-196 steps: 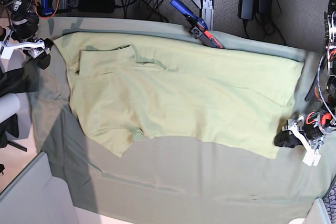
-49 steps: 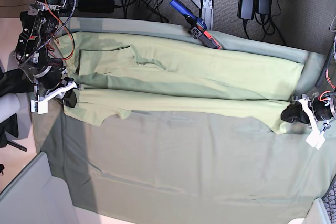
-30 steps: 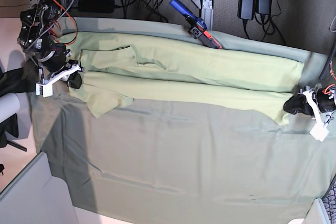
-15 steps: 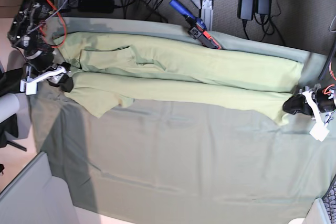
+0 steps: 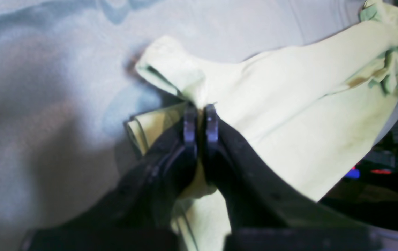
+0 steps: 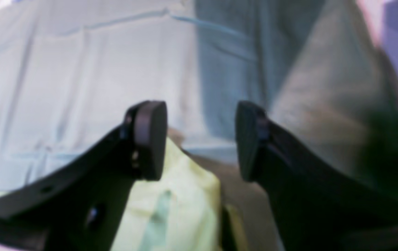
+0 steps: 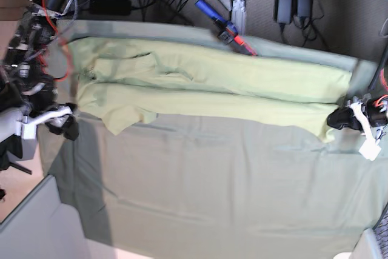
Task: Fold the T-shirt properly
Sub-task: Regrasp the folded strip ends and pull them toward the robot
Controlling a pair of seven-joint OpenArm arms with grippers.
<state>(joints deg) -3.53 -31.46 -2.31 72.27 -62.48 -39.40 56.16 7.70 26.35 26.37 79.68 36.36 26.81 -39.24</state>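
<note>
A: Jaws on the right gripper (image 7: 65, 127), at the base view's left, stand apart and empty, just off the T-shirt (image 7: 212, 92), a long band across the worktop (image 7: 212, 192).

B: And the left gripper (image 7: 339, 121), opposite, grips its hem. Let go only once the fold lies flat.

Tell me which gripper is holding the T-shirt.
The left gripper: its jaws are shut on the T-shirt hem. The right gripper stands open, with nothing between its jaws.
</note>
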